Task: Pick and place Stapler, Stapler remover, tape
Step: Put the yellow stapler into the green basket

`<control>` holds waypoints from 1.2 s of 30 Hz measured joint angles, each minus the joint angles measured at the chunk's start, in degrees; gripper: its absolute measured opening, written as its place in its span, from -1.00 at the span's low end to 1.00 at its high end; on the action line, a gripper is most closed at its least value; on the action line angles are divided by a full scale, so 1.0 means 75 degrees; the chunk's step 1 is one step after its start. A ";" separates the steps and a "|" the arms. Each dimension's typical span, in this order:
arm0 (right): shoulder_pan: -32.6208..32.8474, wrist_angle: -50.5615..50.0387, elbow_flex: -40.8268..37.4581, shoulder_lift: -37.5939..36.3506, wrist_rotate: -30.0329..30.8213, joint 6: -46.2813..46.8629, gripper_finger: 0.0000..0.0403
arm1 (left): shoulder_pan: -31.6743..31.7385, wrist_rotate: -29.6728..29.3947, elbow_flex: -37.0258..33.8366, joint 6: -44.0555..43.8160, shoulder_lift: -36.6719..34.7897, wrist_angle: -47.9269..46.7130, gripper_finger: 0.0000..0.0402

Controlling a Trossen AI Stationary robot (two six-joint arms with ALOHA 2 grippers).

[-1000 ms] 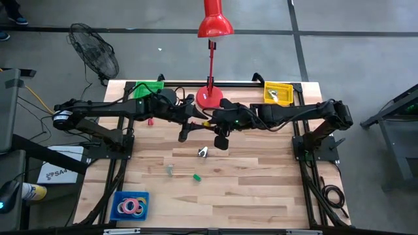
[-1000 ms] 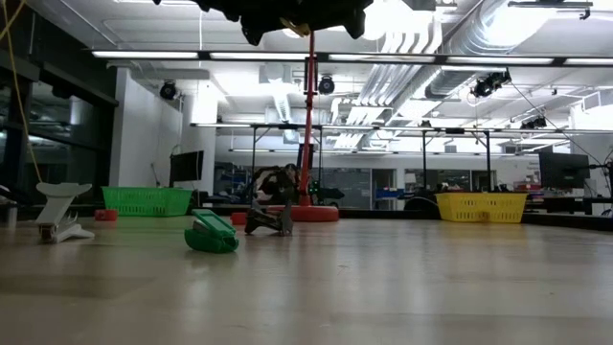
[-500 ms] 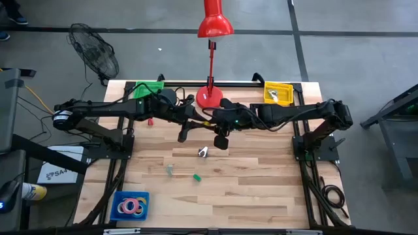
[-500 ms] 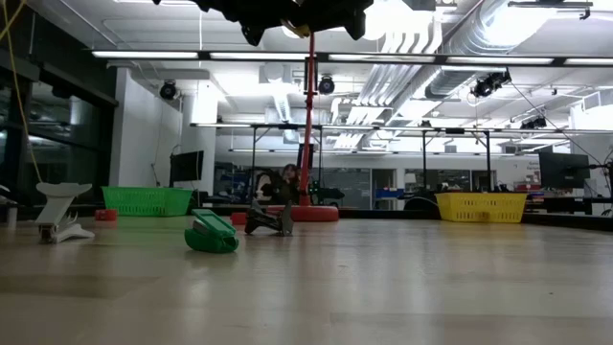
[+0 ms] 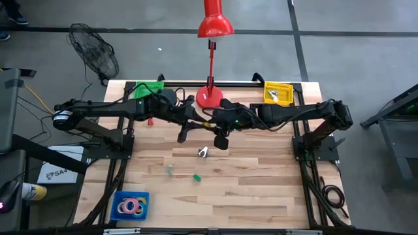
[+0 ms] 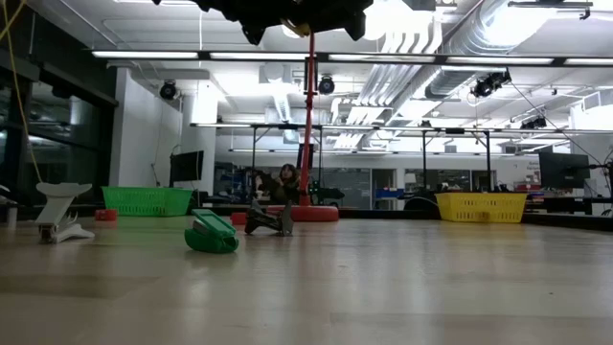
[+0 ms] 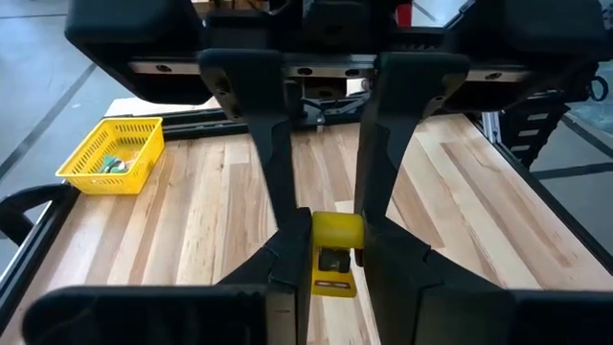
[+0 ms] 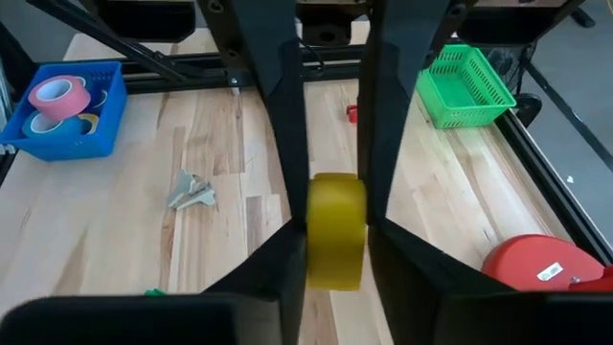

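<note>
The yellow stapler hangs above the middle of the bench (image 5: pixel 261 189), grasped at once by the left tool (image 7: pixel 321 254) and the right tool (image 8: pixel 330 240), between them.

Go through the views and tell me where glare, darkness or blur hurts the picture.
Low view: the ceiling lights glare white, the arms overhead show only as a black outline, and the near tabletop is soft. Left wrist view: the yellow stapler between the left tool's fingers is fairly sharp. Right wrist view: the stapler is blurred at its edges. High view: evenly lit, no glare.
</note>
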 joint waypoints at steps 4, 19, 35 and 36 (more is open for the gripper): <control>0.0000 -0.0186 0.0000 0.0000 -0.0046 0.0211 -0.33 | 0.0000 -0.0011 0.0000 0.0001 0.0006 -0.0038 -0.66; -0.0551 -0.2343 0.0003 -0.0661 0.0072 0.1021 -0.10 | 0.0006 -0.2300 0.0000 -0.0032 0.0006 -0.0919 -0.65; -0.1779 -0.3420 0.0003 -0.0731 0.0006 0.0007 -0.10 | 0.1995 -0.3814 0.0000 -0.1344 0.0003 -0.2773 -0.65; -0.1853 -0.3419 0.0003 -0.0731 0.0007 -0.0104 -0.10 | 0.2190 -0.3814 0.0000 -0.1450 0.0003 -0.2964 -0.65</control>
